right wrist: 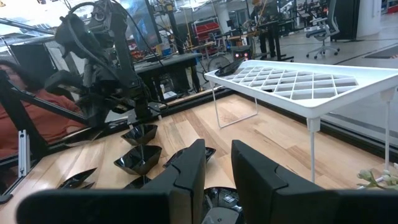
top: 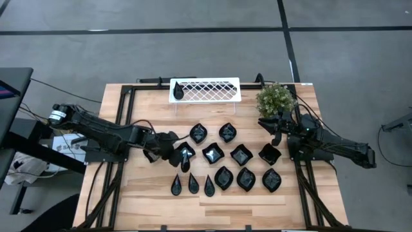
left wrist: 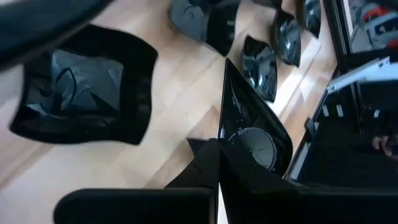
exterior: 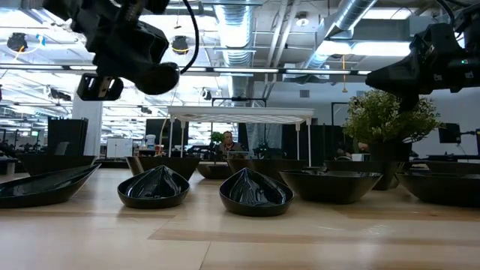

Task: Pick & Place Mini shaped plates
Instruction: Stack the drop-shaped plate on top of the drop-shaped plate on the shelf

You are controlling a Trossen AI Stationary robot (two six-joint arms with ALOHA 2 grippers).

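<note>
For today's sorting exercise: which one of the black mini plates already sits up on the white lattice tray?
The slim teardrop plate at the left end of the white lattice tray; every other plate lies on the wooden table, except the teardrop one held in the left gripper.

white lattice tray [top: 206,89], green potted plant [top: 275,99], wooden table [top: 148,200]
</note>
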